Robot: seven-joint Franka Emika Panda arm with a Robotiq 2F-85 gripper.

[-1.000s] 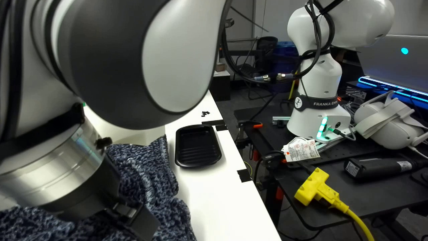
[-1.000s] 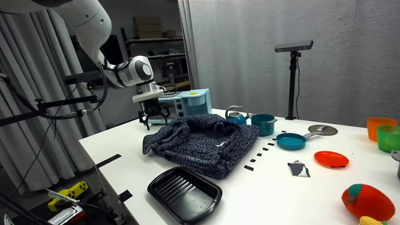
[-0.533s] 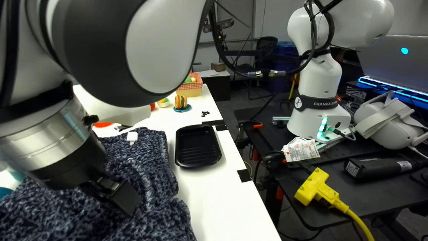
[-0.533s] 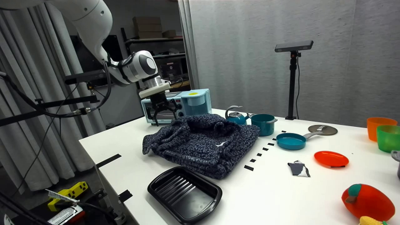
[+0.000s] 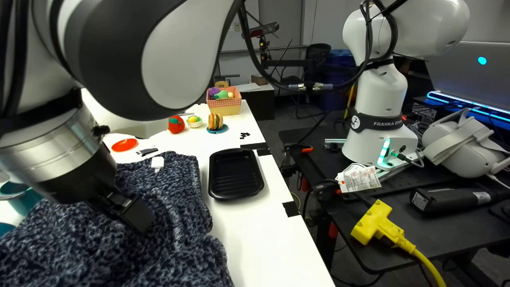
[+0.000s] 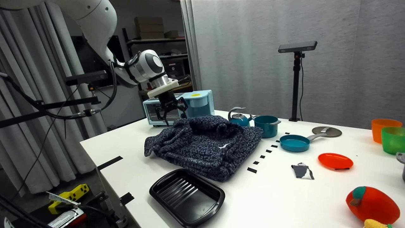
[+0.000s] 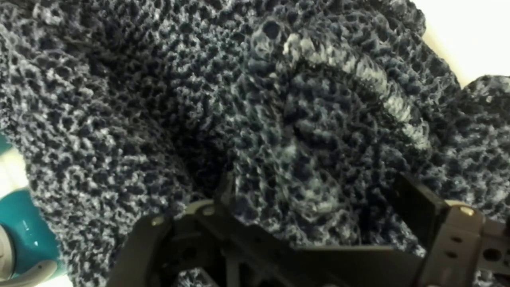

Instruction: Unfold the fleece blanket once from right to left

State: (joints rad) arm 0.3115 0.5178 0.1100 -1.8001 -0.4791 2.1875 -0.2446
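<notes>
My pincer (image 7: 318, 195) is spread wide and released, its two fingers (image 7: 418, 211) apart over the folds of the fleece blanket (image 6: 202, 148); whether the tips touch these folds, I cannot judge well. The blanket lies rumpled on the white table (image 6: 278, 199), and in both exterior views the black tray (image 6: 190, 198) is just beside it. Near the blanket stands a teal pot (image 6: 265, 130). Well apart from the blanket, in an exterior view, a basket (image 5: 225, 108) contains purple, green and yellow pieces (image 5: 220, 95), and a small pale bowl (image 5: 195, 125) holds something yellow and green (image 5: 194, 118).
</notes>
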